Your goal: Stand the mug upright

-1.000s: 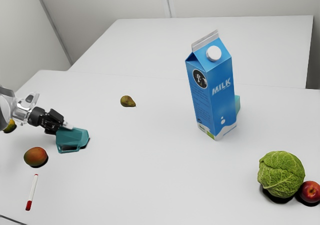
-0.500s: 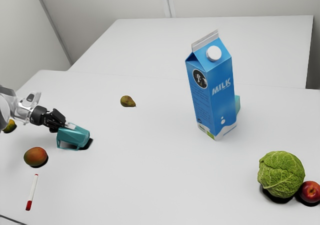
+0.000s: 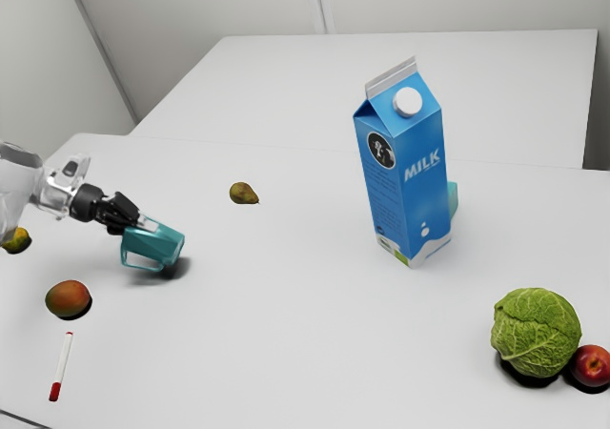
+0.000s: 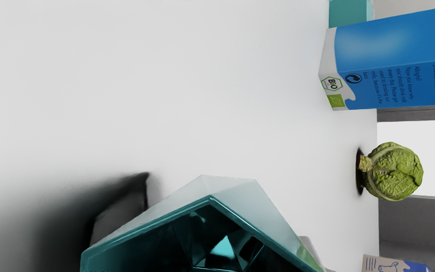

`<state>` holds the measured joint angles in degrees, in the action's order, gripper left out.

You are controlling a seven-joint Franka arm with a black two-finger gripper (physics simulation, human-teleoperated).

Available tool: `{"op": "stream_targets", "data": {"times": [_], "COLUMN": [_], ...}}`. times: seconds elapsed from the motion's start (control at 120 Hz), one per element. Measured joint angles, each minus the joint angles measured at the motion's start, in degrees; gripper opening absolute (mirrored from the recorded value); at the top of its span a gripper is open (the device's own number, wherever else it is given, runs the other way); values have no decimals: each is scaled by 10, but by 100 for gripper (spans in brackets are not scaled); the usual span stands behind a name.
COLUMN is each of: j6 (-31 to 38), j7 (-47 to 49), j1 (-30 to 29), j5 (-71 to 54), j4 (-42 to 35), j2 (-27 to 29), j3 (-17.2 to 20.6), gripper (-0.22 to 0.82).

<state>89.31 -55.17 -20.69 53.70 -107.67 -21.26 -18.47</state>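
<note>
Black gripper (image 3: 145,226) fingers are pinching the blue-green mug (image 3: 160,244), and they have it up off the white table (image 3: 315,343), with its shadow underneath. That mug is well apart from the tall milk carton (image 3: 405,167), out toward the exterior view's left. It is tipped over, not standing up. The wrist view shows its open end facing the hand, and its handle (image 3: 143,266) hangs on the low side. The milk carton stands up straight, with a bit of a teal thing (image 3: 453,201) poking out behind it. On the mug's side of the carton I see a pear (image 3: 243,194), and farther from the carton a reddish mango (image 3: 68,298), a white and red marker (image 3: 61,365) and a yellow-green fruit (image 3: 17,241). To the exterior view's right of the carton, and closer to that camera, sits a green cabbage (image 3: 535,332), with a red apple (image 3: 591,365) just beside it. The wrist view also has a box with a cow picture (image 4: 391,265), farther from the carton than the cabbage.
</note>
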Motion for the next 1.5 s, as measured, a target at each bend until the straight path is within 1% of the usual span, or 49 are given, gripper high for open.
{"op": "stream_targets", "data": {"times": [0.117,0.25,0.358,0.483,0.592,0.775,0.942,1.175,1.5], "j6": [107,217,274,317,340,369,382,389,418], "j7": [16,60,113,182,242,345,431,533,632], "j1": [53,116,167,203,230,283,321,351,364], "j5": [-29,-136,-229,-299,-349,-441,-516,-569,-575], "j4": [-45,-54,-59,-101,-126,-160,-171,-193,-208], "j2": [43,84,100,123,143,163,172,190,185], "j3": [1,-5,-14,-25,-36,-56,-71,-83,-84], "gripper": [-18,-18,-18,-18,-18,-18,-18,-18,-18]}}
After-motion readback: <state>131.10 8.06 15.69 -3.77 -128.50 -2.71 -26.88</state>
